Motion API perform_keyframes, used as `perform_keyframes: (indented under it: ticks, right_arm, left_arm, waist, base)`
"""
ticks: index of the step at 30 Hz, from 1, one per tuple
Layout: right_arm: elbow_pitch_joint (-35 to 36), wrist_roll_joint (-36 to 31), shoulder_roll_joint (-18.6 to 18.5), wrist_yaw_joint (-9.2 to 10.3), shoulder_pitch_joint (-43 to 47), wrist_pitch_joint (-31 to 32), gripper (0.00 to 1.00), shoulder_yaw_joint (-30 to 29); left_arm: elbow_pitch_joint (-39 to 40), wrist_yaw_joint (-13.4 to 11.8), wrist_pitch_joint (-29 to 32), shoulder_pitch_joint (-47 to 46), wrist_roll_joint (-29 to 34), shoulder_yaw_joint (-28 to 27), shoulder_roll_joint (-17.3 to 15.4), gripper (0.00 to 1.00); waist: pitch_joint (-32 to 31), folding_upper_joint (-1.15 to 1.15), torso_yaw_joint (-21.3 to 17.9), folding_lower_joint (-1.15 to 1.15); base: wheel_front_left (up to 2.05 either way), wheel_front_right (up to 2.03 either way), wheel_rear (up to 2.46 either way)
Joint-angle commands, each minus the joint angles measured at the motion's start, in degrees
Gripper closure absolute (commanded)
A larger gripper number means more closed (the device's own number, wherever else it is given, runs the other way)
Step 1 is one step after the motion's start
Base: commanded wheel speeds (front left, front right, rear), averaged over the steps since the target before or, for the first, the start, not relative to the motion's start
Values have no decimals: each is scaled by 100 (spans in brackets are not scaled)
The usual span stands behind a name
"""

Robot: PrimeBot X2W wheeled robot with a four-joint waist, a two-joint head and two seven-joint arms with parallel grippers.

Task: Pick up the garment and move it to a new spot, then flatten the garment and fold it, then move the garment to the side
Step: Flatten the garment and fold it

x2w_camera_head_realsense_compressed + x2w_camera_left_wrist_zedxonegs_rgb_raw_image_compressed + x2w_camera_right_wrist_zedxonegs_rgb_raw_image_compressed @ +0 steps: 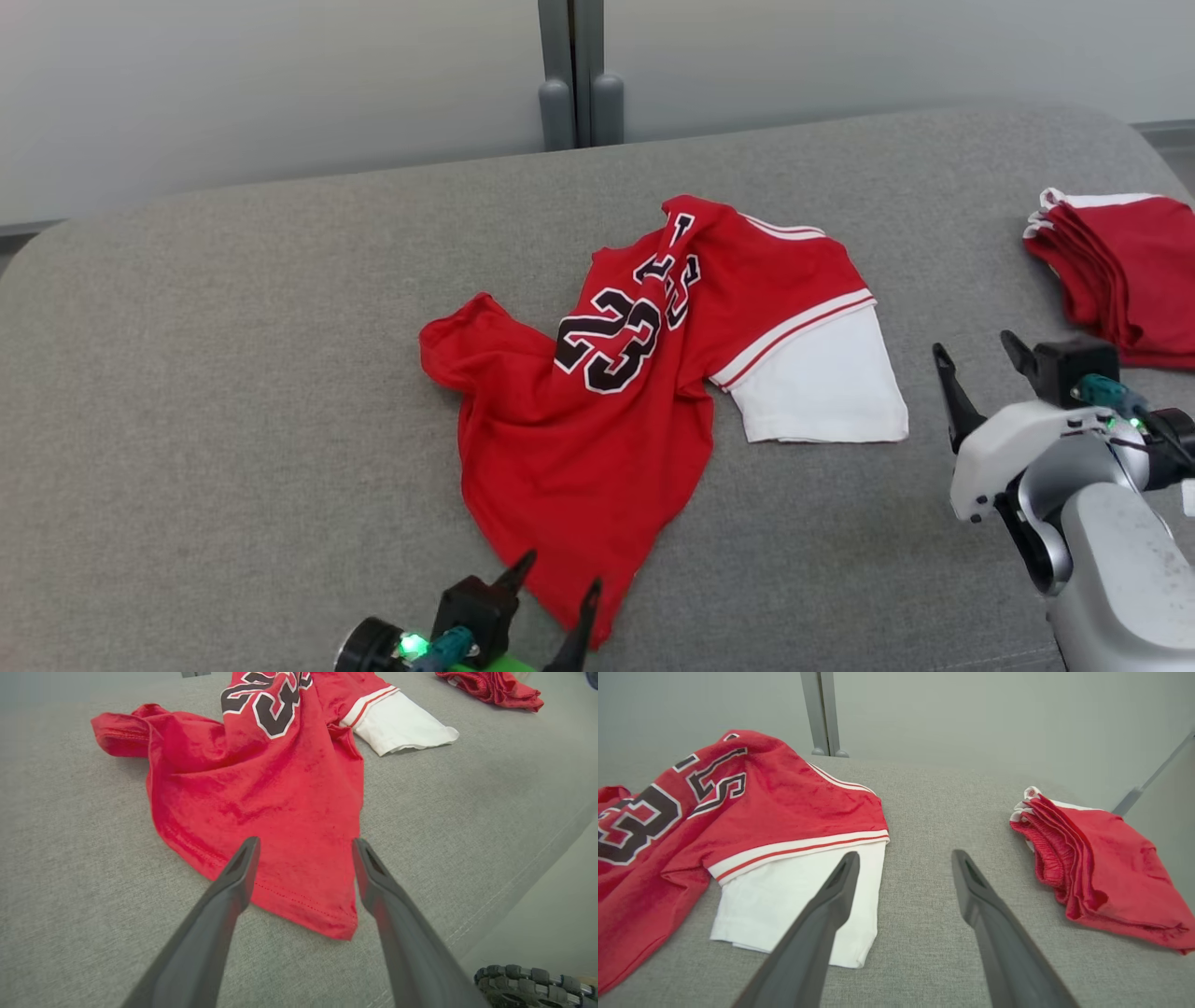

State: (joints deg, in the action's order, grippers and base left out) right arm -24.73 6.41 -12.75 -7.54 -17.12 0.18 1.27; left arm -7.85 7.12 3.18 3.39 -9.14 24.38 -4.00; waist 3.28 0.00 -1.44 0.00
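The garment (597, 401) is a red jersey with a black 23 and a white sleeve, lying crumpled in the middle of the grey padded table (233, 392). My left gripper (557, 583) stands open at the bottom edge of the head view, its tips at the jersey's near hem. In the left wrist view the open gripper (304, 848) hovers over the red hem (299, 891). My right gripper (980, 357) is open to the right of the white sleeve (822, 387), apart from it. The right wrist view has the gripper (903, 859) beside the sleeve (784, 905), empty.
A pile of folded red garments (1125, 280) lies at the table's right edge, close behind my right gripper, also seen as the pile (1101, 872) in the right wrist view. A grey post (579, 75) stands behind the table. The table's front edge (514, 886) runs close to my left gripper.
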Motion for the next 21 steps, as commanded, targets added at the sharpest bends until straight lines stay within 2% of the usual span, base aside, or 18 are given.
perform_keyframes:
  ticks: [1,8,14,21]
  right_arm:
    - [-161,-17,57,11,-188,139,0,-4]
    - [-1085,-97,528,11,-721,695,0,-62]
    - [-1559,-93,716,11,-955,677,0,-162]
    - [-1903,-195,773,11,-1132,648,0,-117]
  left_arm:
    - [-72,31,85,-122,-53,92,-25,0]
    - [-449,37,438,-417,-258,511,-42,0]
    - [-732,40,379,-626,-316,594,-102,0]
    - [-981,35,503,-687,-406,605,-163,0]
  waist:
    - [249,0,-82,0]
    - [648,0,-96,0]
    - [828,0,-36,0]
    - [906,0,-78,0]
  base:
    - [0,0,0]
    - [0,0,0]
    - [0,0,0]
    - [0,0,0]
